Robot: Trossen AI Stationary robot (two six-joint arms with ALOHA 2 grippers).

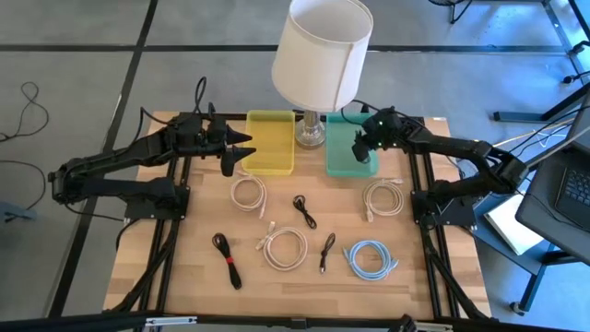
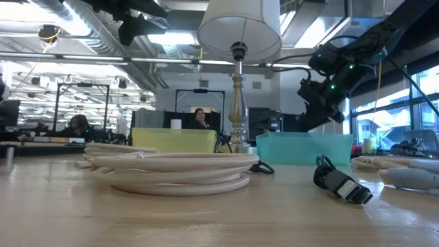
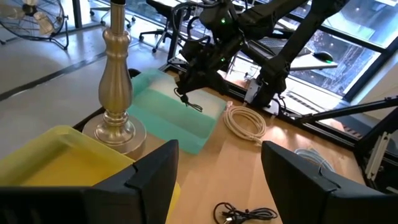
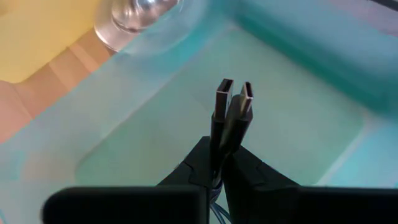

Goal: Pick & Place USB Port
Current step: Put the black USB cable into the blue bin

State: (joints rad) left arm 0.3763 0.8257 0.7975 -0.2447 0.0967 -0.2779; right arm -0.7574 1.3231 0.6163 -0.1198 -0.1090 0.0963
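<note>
My right gripper (image 1: 362, 148) hangs over the teal bin (image 1: 343, 166) at the back of the table, shut on a black USB cable (image 4: 231, 118) whose two metal plugs poke out past the fingertips. A short tail of the cable (image 3: 189, 102) dangles under it above the bin floor. My left gripper (image 1: 236, 153) waits open, held above the table beside the near left corner of the yellow bin (image 1: 270, 143), with nothing between its fingers. My right gripper pinches the black cable just behind its two plugs (image 4: 222, 134) between the two fingers (image 4: 196, 167). The fingers slant downward into the teal bin and lie along the plugs, which stick out side by side. The cable is lifted clear of the bin floor.
A lamp (image 1: 320, 55) stands between the two bins, its shade overhanging them. Coiled cables lie on the wooden table: white ones (image 1: 247, 192) (image 1: 285, 247) (image 1: 383, 196), a blue one (image 1: 370, 259), and black ones (image 1: 302, 210) (image 1: 227, 259) (image 1: 327, 251).
</note>
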